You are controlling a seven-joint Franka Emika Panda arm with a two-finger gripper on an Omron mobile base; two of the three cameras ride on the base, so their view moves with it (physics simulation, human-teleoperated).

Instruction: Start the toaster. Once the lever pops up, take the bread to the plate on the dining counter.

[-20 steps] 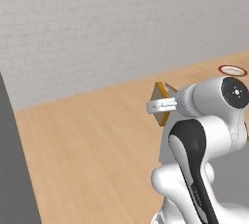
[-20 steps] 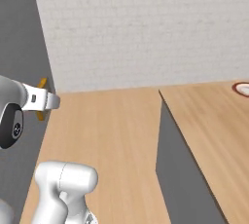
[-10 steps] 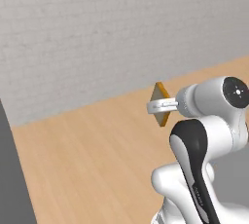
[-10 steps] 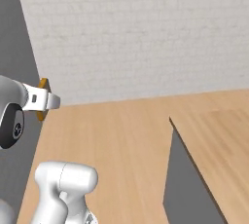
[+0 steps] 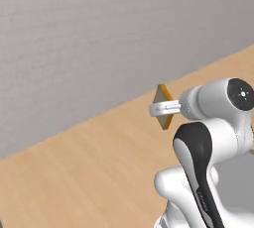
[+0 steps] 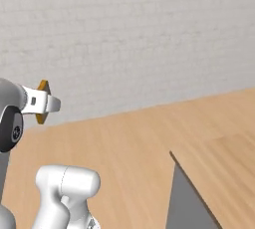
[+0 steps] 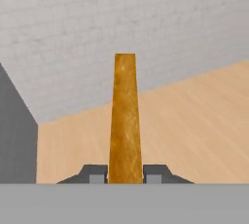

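- The tool (image 7: 125, 173) is clamped on the bread (image 7: 125, 121); in the hand view one dark finger tip (image 7: 96, 173) sits against each flat face of the slice.
- In that view the bread shows edge-on, a narrow orange-brown strip of crust rising straight up from between the finger tips.
- In the left base view the bread (image 5: 163, 106) is held in the air out in front of the white arm (image 5: 213, 138), standing on one corner like a diamond, with the tool (image 5: 161, 108) crossing its middle.
- In the right base view the bread (image 6: 42, 101) shows as a thin orange sliver behind the pale finger (image 6: 47, 103), at the left of the picture.
- The slice touches nothing but the tool; it hangs well above the wood floor (image 5: 89, 172).
- A pale grey brick wall (image 6: 139, 34) runs across the background and meets the wood floor (image 6: 124, 148) along a straight line.
- At the lower right of the right base view stands a table with a light wood top (image 6: 224, 168) and a grey side panel (image 6: 187, 203).
- In the hand view a dark grey panel (image 7: 17, 135) stands at the left edge, against the brick wall (image 7: 146, 13).
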